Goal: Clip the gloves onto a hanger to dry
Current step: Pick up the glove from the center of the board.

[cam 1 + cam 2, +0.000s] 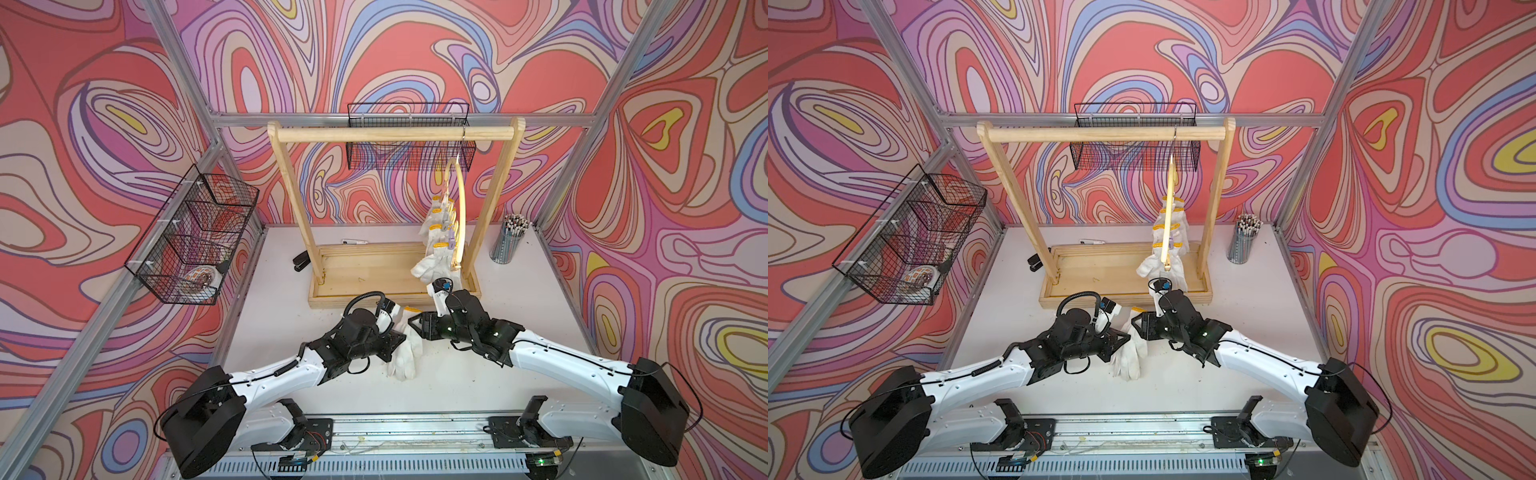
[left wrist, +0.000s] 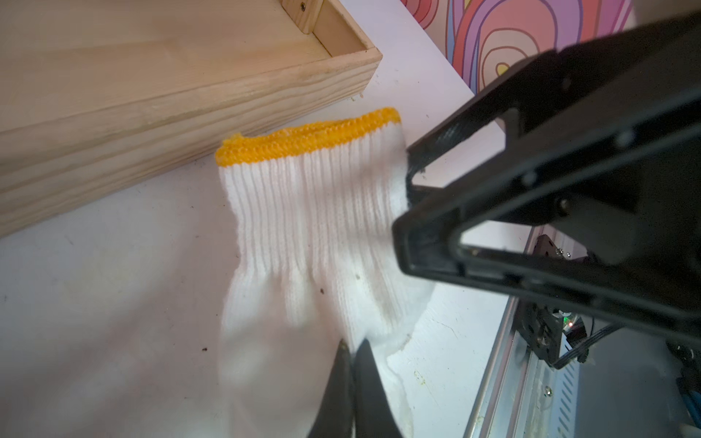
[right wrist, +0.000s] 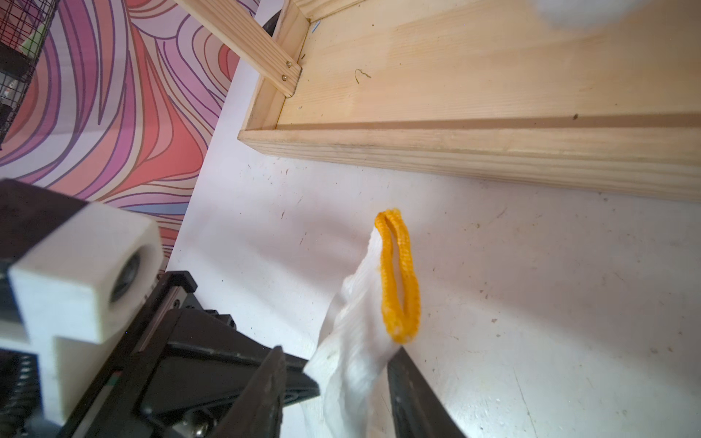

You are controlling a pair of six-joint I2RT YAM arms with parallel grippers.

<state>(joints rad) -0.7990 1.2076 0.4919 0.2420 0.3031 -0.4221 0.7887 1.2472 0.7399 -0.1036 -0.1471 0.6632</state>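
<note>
One of the gloves (image 1: 405,357) (image 1: 1128,359), white with a yellow-edged cuff, is held up above the table in front of the wooden frame. My left gripper (image 2: 354,343) (image 1: 398,337) is shut on its palm fabric. My right gripper (image 3: 337,354) (image 1: 414,322) stands open with the glove's (image 3: 352,341) raised cuff between its fingers, one finger (image 3: 402,364) touching the cuff. The pale yellow hanger (image 1: 459,199) (image 1: 1169,216) hangs by its hook from the rail, with several other gloves (image 1: 432,249) (image 1: 1163,266) clipped to it.
The wooden rail frame (image 1: 395,135) stands on a tray base (image 1: 365,270) just behind the grippers. A pencil cup (image 1: 509,239) stands at the back right and a stapler (image 1: 299,262) at the left. Wire baskets (image 1: 195,232) (image 1: 409,137) hang on the walls.
</note>
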